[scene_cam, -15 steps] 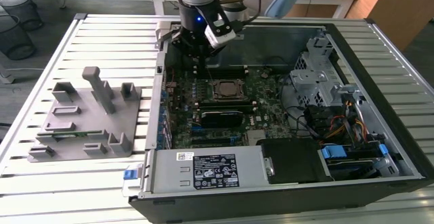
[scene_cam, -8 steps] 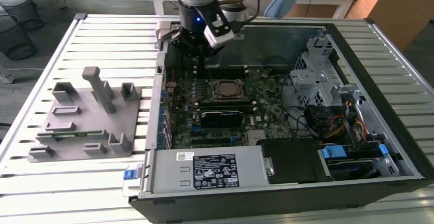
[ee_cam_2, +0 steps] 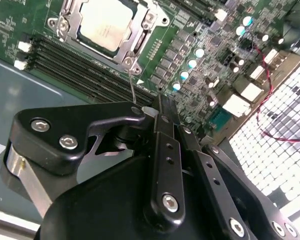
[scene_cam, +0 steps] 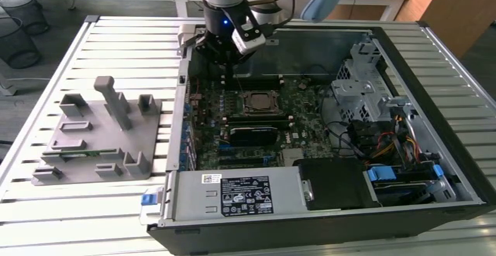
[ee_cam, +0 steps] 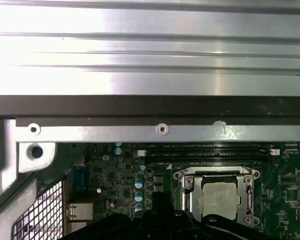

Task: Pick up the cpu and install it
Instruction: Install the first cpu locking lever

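Note:
The cpu (scene_cam: 259, 103) lies flat in its socket on the green motherboard (scene_cam: 302, 102) inside the open computer case. Its silver top shows in both wrist views (ee_cam_2: 106, 22) (ee_cam: 220, 199), framed by the metal socket plate. My gripper (scene_cam: 225, 75) hangs just behind the socket, towards the far wall of the case in the exterior view. In the second wrist view the gripper (ee_cam_2: 157, 106) has its black fingers drawn together, shut, with no chip between them. A thin wire socket lever (ee_cam_2: 132, 85) rises from the socket corner up to the fingertips; whether they touch it I cannot tell.
A grey plastic holder plate (scene_cam: 93, 134) with upright blocks lies on the slatted table at the exterior view's left. Inside the case are a black heatsink block (scene_cam: 252, 135), a power supply (scene_cam: 240, 195), a drive cage (scene_cam: 360, 87) and loose cables (scene_cam: 387, 145).

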`<action>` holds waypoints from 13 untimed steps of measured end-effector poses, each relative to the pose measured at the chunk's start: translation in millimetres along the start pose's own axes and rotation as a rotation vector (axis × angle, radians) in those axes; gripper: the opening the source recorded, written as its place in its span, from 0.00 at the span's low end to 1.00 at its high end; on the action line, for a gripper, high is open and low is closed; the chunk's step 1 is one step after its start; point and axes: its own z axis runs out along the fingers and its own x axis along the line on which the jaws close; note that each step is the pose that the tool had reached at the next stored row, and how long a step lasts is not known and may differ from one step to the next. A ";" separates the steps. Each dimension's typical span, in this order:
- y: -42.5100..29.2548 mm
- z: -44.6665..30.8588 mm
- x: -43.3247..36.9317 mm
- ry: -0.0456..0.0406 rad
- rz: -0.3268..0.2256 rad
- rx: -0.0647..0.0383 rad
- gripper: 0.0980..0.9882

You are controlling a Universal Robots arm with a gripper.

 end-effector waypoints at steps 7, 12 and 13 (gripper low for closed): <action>6.5 1.2 -0.7 0.0001 -0.011 -0.001 0.01; 6.6 1.5 -5.6 0.0002 -0.012 0.000 0.01; 6.5 1.5 -6.1 0.0002 -0.012 0.000 0.01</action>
